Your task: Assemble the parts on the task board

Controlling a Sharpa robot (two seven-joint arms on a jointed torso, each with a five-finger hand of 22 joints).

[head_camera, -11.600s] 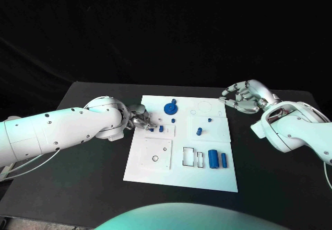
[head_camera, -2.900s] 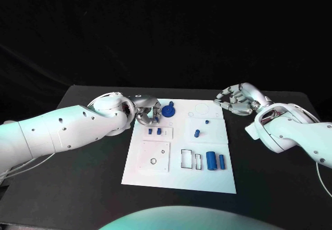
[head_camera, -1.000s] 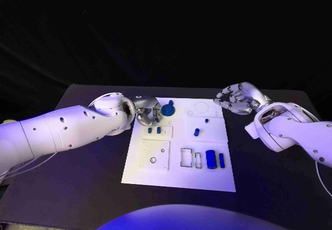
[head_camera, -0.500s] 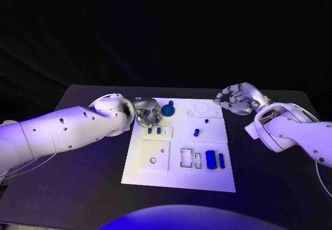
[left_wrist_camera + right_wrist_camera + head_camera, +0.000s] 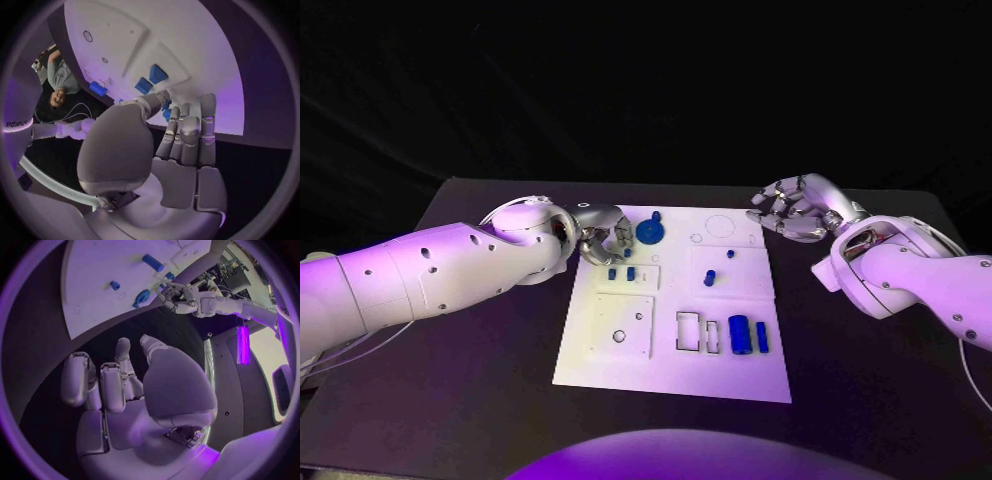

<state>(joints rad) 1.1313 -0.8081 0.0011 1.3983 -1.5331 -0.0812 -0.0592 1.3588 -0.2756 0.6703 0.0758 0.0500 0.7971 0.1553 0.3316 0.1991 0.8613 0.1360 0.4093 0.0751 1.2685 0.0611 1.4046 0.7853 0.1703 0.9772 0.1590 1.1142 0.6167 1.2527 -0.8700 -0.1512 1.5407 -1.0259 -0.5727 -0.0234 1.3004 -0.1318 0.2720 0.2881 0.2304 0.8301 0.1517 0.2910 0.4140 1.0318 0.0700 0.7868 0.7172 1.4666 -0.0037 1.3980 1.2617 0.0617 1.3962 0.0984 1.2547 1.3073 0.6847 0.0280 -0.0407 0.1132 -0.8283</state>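
**On the black table: board, arms, hands and parts**

Across the middle of the black table (image 5: 473, 400) we list the items by size.

1. Task board (image 5: 668, 375): a white plate lying flat, with outlined recesses and small holes.
2. Left arm (image 5: 416, 280): we see it reaching in to the board's near-left upper edge.
3. Right arm (image 5: 920, 280): it ends beyond the board's far right corner, over bare table.
4. Left hand (image 5: 600, 238): it sits at the board's left edge, just beside the gear; its fingers are curled in close together. We cannot tell whether it grips anything or touches the gear.
5. Right hand (image 5: 795, 208): held apart from the board, fingers curled inward on nothing that we can see.
6. Gear (image 5: 651, 232): a round blue part near the board's top left.
7. Large cylinder (image 5: 738, 334): blue, lying near the board's lower right, with a slimmer blue cylinder (image 5: 762, 336) just beside it.
8. Two small blue blocks (image 5: 622, 272): side by side below the left hand.
9. Blue peg (image 5: 710, 277): at the board's middle, with a smaller blue stud (image 5: 730, 254) above it.
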